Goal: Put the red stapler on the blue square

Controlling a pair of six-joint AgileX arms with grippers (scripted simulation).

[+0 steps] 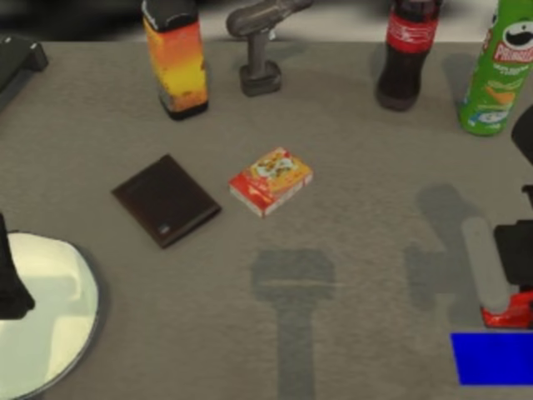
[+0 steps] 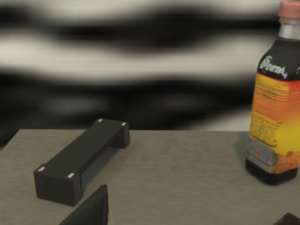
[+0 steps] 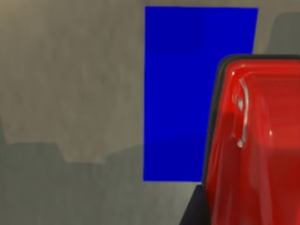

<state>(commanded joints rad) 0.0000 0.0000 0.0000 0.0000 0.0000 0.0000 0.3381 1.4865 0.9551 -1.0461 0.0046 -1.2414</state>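
You had the red stapler (image 1: 510, 314) at the right edge of the table, held up in the right gripper (image 1: 515, 287), with only its red end showing beneath the dark gripper body in the top view. In the right wrist view the stapler (image 3: 255, 145) filled the lower right of the picture, glossy and close to the camera, clamped by the claw. The blue square (image 1: 493, 358) lay flat on the table just beside it, toward the near right corner, and in the top view the stapler's end sat right at the square's far edge; whether the stapler touched the table could not be told. From the wrist, the blue square (image 3: 197, 89) showed mostly uncovered, the stapler overlapping one side of it.

Your left arm (image 1: 10, 275) was parked at the left edge, over a round white plate (image 1: 58, 317); its claw's state could not be told.

Further out, a dark brown wallet (image 1: 166, 200) and a red-and-yellow snack box (image 1: 271, 181) lay mid-table. Along the far edge stood an orange-labelled bottle (image 1: 176, 58), a grey drill (image 1: 260, 46), a cola bottle (image 1: 405, 50) and a green Pringles can (image 1: 498, 71). A black bar-shaped object (image 2: 82, 159) sat at the far left corner.
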